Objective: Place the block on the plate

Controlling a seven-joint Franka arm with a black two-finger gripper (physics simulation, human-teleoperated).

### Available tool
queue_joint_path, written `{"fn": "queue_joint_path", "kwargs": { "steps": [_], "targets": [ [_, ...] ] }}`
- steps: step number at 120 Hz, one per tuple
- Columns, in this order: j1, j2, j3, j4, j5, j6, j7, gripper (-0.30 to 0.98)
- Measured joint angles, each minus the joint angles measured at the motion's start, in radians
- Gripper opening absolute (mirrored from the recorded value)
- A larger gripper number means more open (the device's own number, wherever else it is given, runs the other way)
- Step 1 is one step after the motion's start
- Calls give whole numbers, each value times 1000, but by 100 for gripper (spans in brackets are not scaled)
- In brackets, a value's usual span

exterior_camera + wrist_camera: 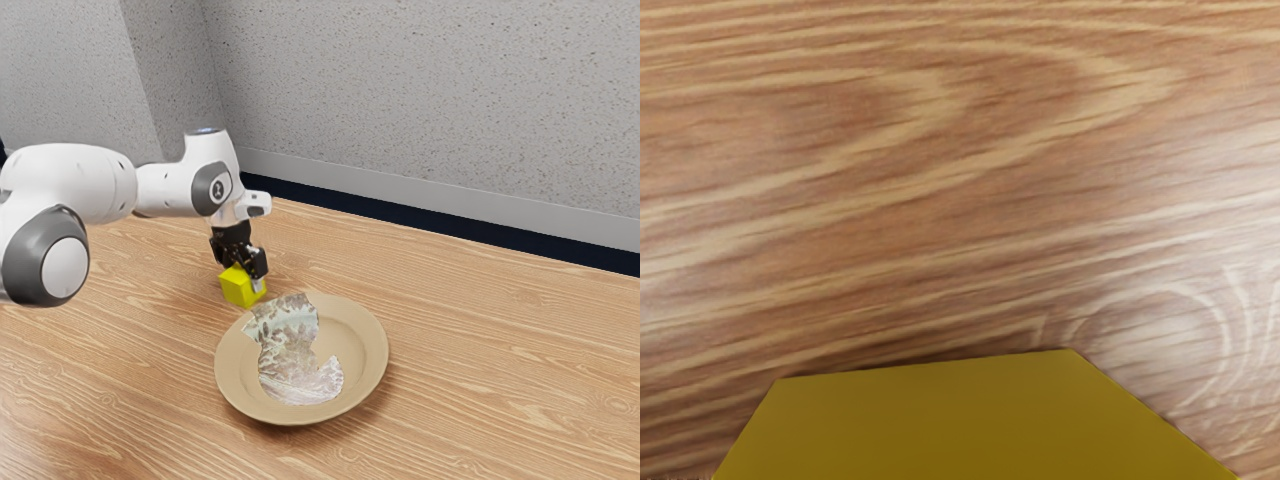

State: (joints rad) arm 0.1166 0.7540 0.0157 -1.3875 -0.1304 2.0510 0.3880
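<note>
The black gripper (244,270) is low at the yellow block (240,288), its lower end overlapping the block's top and one side. Whether it grips the block cannot be made out. The block is beside the tan plate (360,345), outside its rim, on the exterior view's left; any small gap beneath it is hard to judge. In the wrist view the block (960,425) is large at the lower edge, close under the hand.
A patterned, irregular patch (290,350) covers part of the plate's inside. The wood table (500,360) extends around the plate, and a speckled wall (430,100) rises behind it.
</note>
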Motion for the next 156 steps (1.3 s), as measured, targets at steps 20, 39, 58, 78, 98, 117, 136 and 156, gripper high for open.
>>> {"fn": "queue_joint_path", "kwargs": {
  "steps": [20,39,58,78,98,117,136,156],
  "targets": [
    [-1,-13,-1,-9,22,-3,-7,43],
    [-15,-69,-13,-39,41,-6,-14,40],
    [-56,-165,-21,-121,48,-7,-20,40],
    [-84,-280,-65,-217,50,-8,-24,40],
    [-123,-391,-107,-346,48,-5,-28,40],
    [-143,-432,-157,-425,45,-4,-32,40],
    [-146,-414,-172,-456,40,-1,-34,43],
    [-146,-410,-175,-458,44,2,-35,57]
  ]
}}
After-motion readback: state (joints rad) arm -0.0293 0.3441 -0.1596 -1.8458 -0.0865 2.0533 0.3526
